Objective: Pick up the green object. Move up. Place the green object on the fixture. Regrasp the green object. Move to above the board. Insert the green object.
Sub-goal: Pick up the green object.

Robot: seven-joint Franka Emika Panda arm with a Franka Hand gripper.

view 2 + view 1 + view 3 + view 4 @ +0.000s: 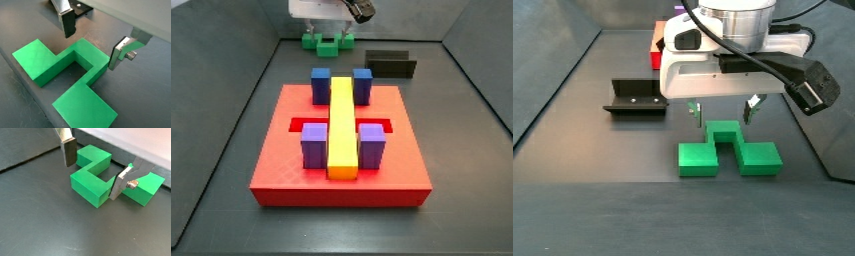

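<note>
The green object (727, 150) lies flat on the dark floor, its middle block between two side arms of the same height. It shows in both wrist views (90, 178) (83, 55) and small at the far end in a side view (329, 43). My gripper (723, 112) is open and empty, directly over the green object. Its fingers (67, 153) stand on either side of the middle block, low beside it, not touching. The gripper also shows in both wrist views (94, 170) (93, 41). The black fixture (636, 97) (389, 63) stands apart from the piece. The red board (291, 170) lies nearer the front.
The board carries a long yellow bar (342, 125), two blue blocks (321, 85) and two purple blocks (313, 145). Grey walls (251, 90) enclose the floor on the sides. A wall edge runs close behind the green piece (127, 148).
</note>
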